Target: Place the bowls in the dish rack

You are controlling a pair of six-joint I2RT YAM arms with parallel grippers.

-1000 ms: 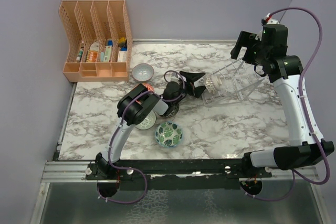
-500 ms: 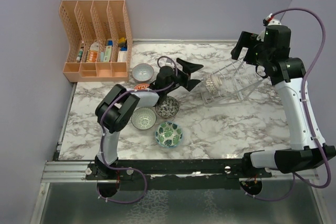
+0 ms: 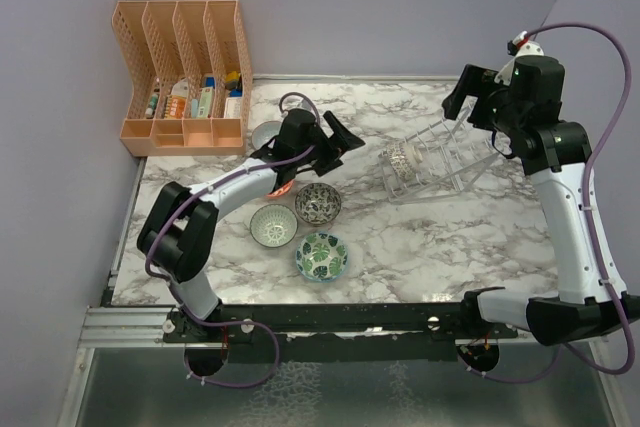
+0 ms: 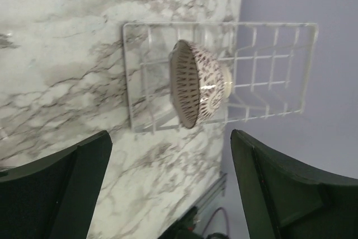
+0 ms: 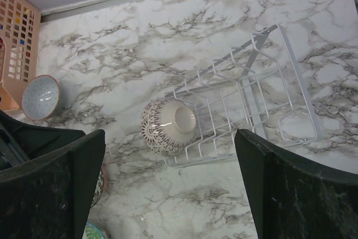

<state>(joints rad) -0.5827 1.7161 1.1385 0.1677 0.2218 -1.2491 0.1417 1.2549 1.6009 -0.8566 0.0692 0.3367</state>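
On the marble bench (image 3: 480, 237), as seen from the top external camera, the clear dish rack (image 3: 450, 162) is set right of centre, towards the back. One white lattice bowl (image 3: 403, 160) is held on edge at the rack's left end. The left gripper (image 3: 335, 147) is stretched out over the middle of the bench, its fingers spread wide with nothing between them, well short of the rack. The grey bowl (image 3: 264, 134) and the orange-red bowl (image 3: 283, 188) are partly covered by that arm. The dark speckled bowl (image 3: 318, 204), the pale green-grey bowl (image 3: 273, 225) and the leaf-print bowl (image 3: 321, 256) are clustered just in front of it, all upright on the bench. The right gripper (image 3: 466, 99) is raised above the rack's far right end, likewise spread and empty. An orange file organiser (image 3: 185, 67) is placed at the back left corner.

From the left wrist, the lattice bowl (image 4: 198, 85) is seen on edge in the rack (image 4: 268, 71), its patterned inside turned towards the camera. The gripper's two fingers (image 4: 61, 188) are spread far apart, with only marble between them.

From the right wrist, the rack (image 5: 251, 99) is viewed from above, with the lattice bowl (image 5: 168, 126) at its left end, foot showing. The grey bowl (image 5: 40, 97) is visible far left, beside the organiser (image 5: 17, 43). Both dark fingers (image 5: 296, 194) are held wide, clear of everything.
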